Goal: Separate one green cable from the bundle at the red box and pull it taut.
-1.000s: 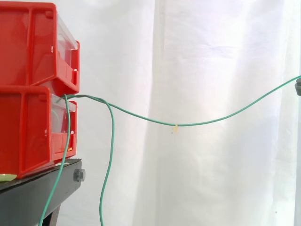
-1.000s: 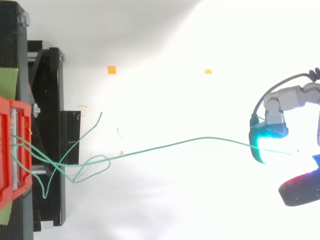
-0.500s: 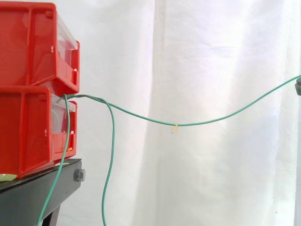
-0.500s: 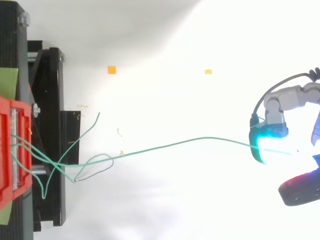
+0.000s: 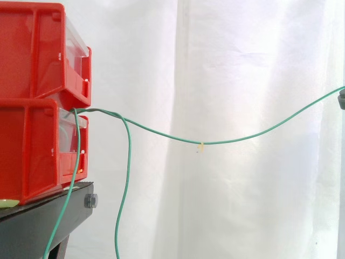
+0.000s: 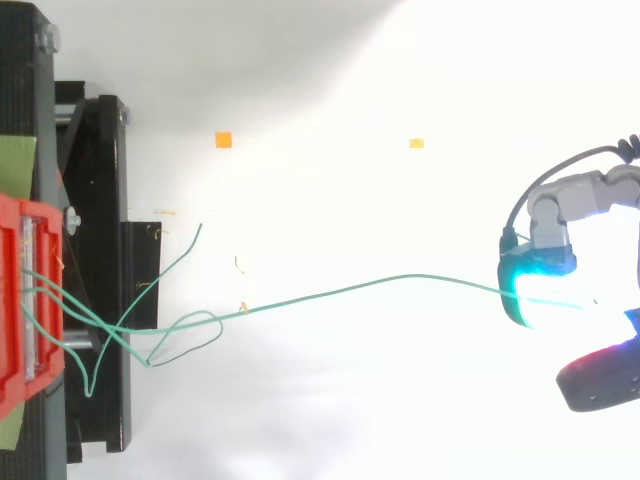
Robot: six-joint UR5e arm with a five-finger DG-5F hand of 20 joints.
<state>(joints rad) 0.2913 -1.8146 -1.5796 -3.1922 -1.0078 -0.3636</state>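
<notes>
One green cable (image 5: 226,142) runs from the front of the lower red bin (image 5: 32,145) across to the right edge, sagging in the middle, with a small yellow tag on it. In the top view that cable (image 6: 380,284) ends between the glowing cyan fingertip (image 6: 530,285) and the dark red-lit thumb (image 6: 600,378) of my hand (image 6: 560,215), which pinches it. Other green cables (image 5: 125,183) of the bundle hang down from the bin's mouth and loop loosely (image 6: 185,335) beside the stand.
Two red bins are stacked on a black stand (image 5: 38,221) at the left, the upper bin (image 5: 38,48) above the lower. A white curtain hangs behind. Two small orange markers (image 6: 223,140) lie on the white floor.
The hanging loose cables sway slightly. The hand and the held cable have not visibly moved.
</notes>
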